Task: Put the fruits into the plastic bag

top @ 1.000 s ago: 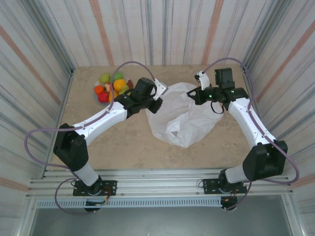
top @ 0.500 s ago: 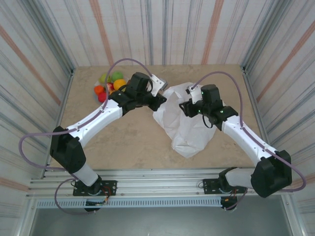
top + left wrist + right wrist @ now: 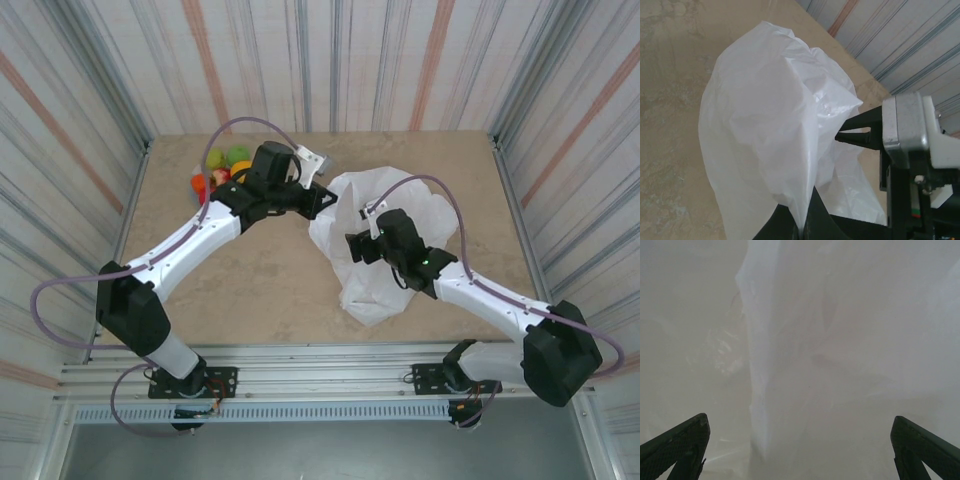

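The left pincer (image 3: 802,222) is clamped shut on a fold of the plastic bag (image 3: 770,130). In its wrist view its two dark fingers (image 3: 777,230) are cut off by the bottom edge, and the film rises straight out of them in a tall, crumpled hood. To the right of this pincer, a grey block (image 3: 902,125) with a black prong points at the bag. It belongs to the other arm and runs out of frame.

Seen from above, the left pincer (image 3: 322,198) sits at the bag's (image 3: 420,205) left rim, but the arm's black head hides the exact pinch point. Just to its right, and nearer the arm bases, the right pincer (image 3: 352,245) faces the bag's left side with its jaws spread wide and nothing between them. Its wrist view shows only the fingers (image 3: 685,440) at the lower corners. Ahead of that pincer (image 3: 800,450) all is milky bag film (image 3: 815,340), and I can't tell whether it is inside the mouth or outside.

Behind the left pincer, beyond its arm, the fruits (image 3: 215,158) sit clustered on the table (image 3: 270,290), well apart from the bag. Green, orange and red ones show. The arm covers others, so I can't count them.
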